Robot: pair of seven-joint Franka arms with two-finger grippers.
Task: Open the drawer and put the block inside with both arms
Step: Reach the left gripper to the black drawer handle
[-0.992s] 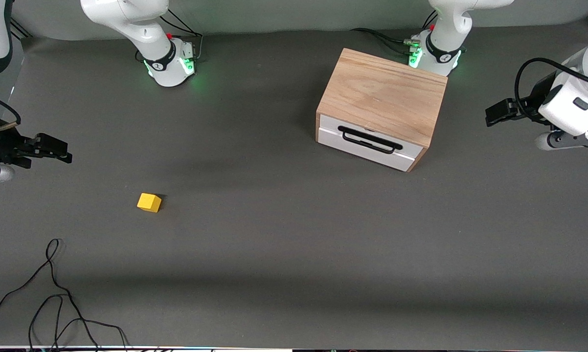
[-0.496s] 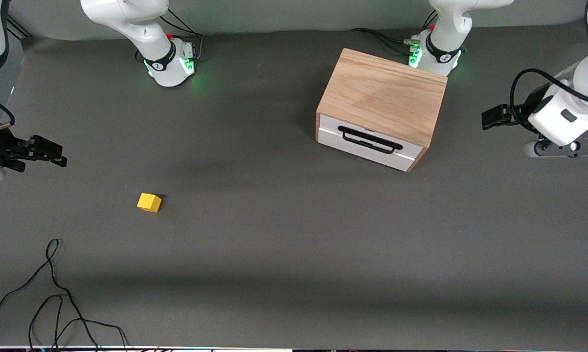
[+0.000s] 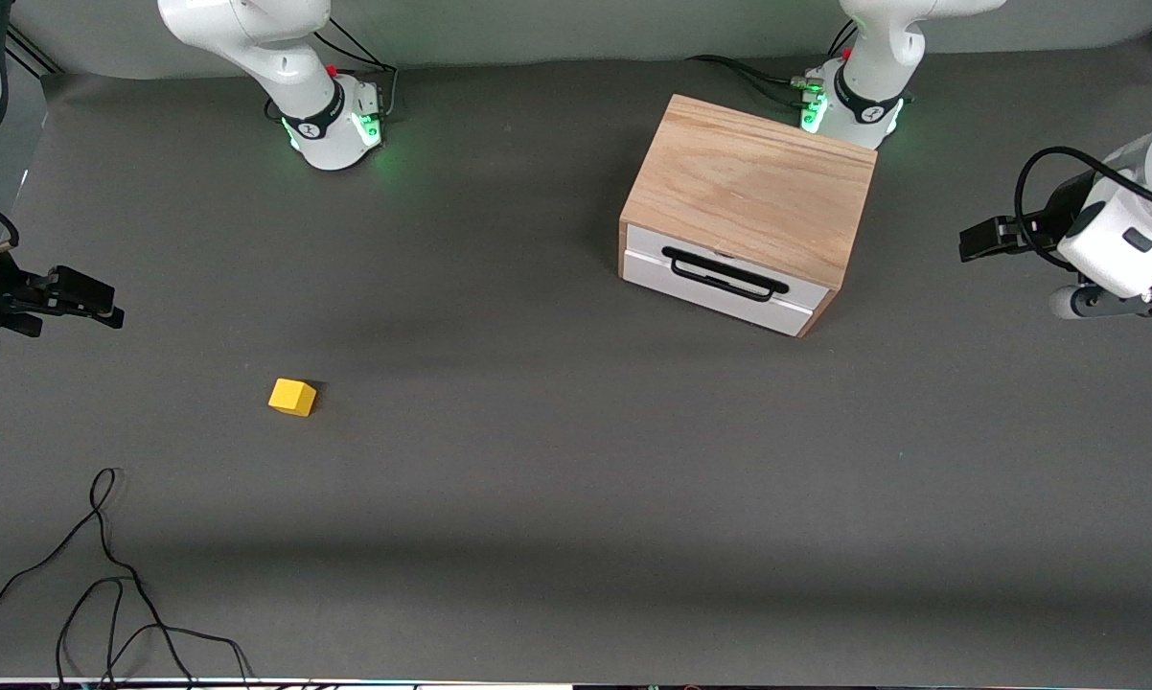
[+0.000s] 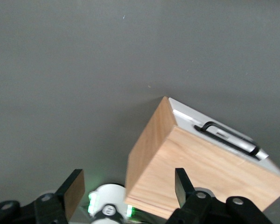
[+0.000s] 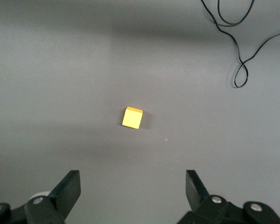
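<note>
1. The drawer (image 3: 720, 281) is seen fully shut in its oak cabinet (image 3: 750, 187), which stands near the left arm's base. Its white front is turned toward the front camera and angled slightly toward the right arm's end.
2. The black bar handle (image 3: 725, 274) runs lengthwise across the drawer front, so the jaws would probably need to be set across that bar.
3. The left gripper (image 3: 980, 239) is held in the air at the left arm's end of the tabletop (image 3: 576, 460), well apart from the cabinet. Its jaws are spread wide and nothing is held.
4. The block (image 3: 292, 396) lies on bare tabletop toward the right arm's end, nearer the front camera than the cabinet.
5. The right gripper (image 3: 82, 292) is held over the tabletop edge, nearer the block than the left gripper is. Its jaws are spread wide and empty.
6. Open grey tabletop surrounds the block; a loose black cable (image 3: 106, 575) lies nearer the camera, apart from it.
</note>
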